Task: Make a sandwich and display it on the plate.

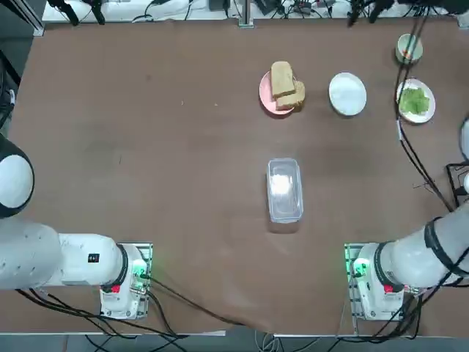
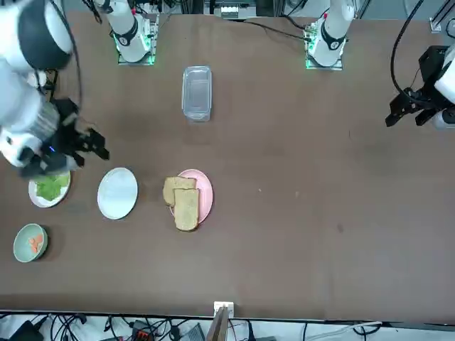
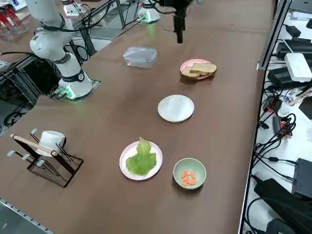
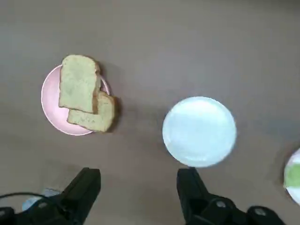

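The right gripper [image 4: 138, 171] has its jaws wide apart above the surface [image 4: 140, 140], ready I think for the toast slices [image 4: 78, 84], which lie overlapping on the pink plate [image 4: 52, 108], near the empty white plate [image 4: 199, 132].

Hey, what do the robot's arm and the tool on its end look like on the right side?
The right arm is white and rounded, with dark bands at its joints and loose black cables running along it. Its right tool is black, with two blocky, dark fingers and round screw heads showing on the mount. A small blue light shows near the wrist.
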Robot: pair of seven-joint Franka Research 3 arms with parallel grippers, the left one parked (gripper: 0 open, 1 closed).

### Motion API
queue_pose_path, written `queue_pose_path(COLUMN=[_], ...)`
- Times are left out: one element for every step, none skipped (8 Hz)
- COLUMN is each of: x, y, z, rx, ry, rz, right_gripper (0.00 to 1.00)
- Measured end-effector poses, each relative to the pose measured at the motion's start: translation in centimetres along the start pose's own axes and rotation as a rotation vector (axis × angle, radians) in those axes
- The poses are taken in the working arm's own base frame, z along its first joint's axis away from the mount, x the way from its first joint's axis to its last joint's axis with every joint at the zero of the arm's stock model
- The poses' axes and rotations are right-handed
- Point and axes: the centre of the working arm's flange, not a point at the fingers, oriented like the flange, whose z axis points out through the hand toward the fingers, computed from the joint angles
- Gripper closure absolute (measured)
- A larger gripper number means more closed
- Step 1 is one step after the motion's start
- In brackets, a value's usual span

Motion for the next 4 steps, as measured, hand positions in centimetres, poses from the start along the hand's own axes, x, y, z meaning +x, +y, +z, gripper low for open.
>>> queue_pose_path(x=[1.6,3.1,4.2,5.2], y=[-0.5,-0.6,-0.4,-0.3], z=[2.5,4.8,7.3,10.0], rx=[0.057,0.116,0.153,0.193], ry=[-0.018,-0.032,-0.051,-0.069], rz=[-0.039,-0.066,-0.092,-0.127], right_gripper=[0.00,0.00,0.00,0.00])
